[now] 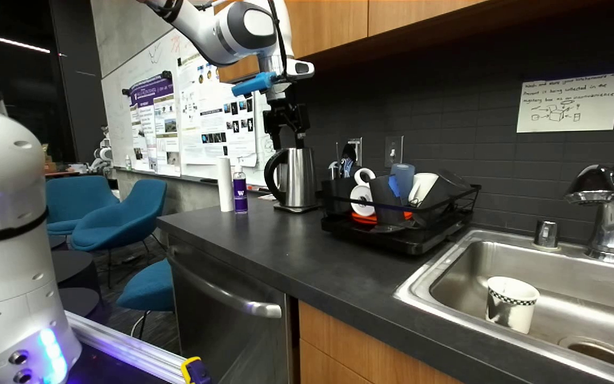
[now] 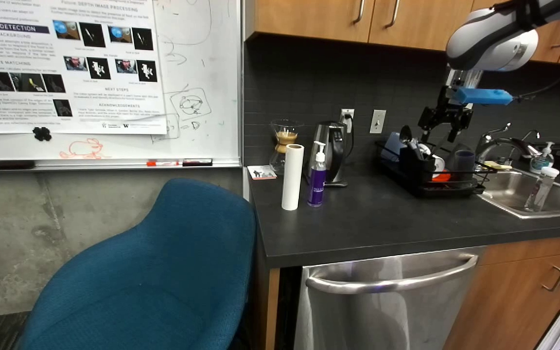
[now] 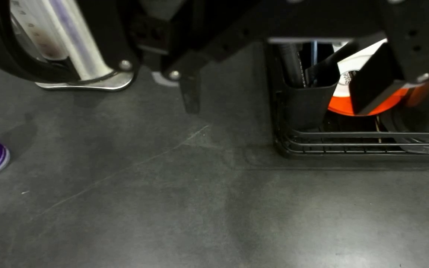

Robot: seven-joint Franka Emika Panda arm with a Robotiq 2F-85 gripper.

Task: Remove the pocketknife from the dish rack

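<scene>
The black wire dish rack [image 1: 417,246] stands on the dark counter beside the sink; it also shows in an exterior view [image 2: 447,191] and in the wrist view [image 3: 348,134]. It holds white mugs, dark cups, a blue cup [image 1: 403,178] and an orange dish [image 3: 382,104]. A black utensil cup [image 3: 305,108] at its end holds dark handles and a thin blue piece. I cannot make out the pocketknife among them. My gripper [image 3: 276,111] is open and empty, above the utensil-cup end of the rack. It also shows in both exterior views [image 1: 288,143] [image 2: 438,138].
A steel kettle [image 1: 301,178] stands beside the rack, near the wall. A white roll [image 2: 292,177] and a purple pump bottle [image 2: 317,180] stand near the counter's end. The steel sink [image 1: 472,256] holds a white cup [image 1: 510,304]. Wooden cabinets [image 1: 328,26] hang above.
</scene>
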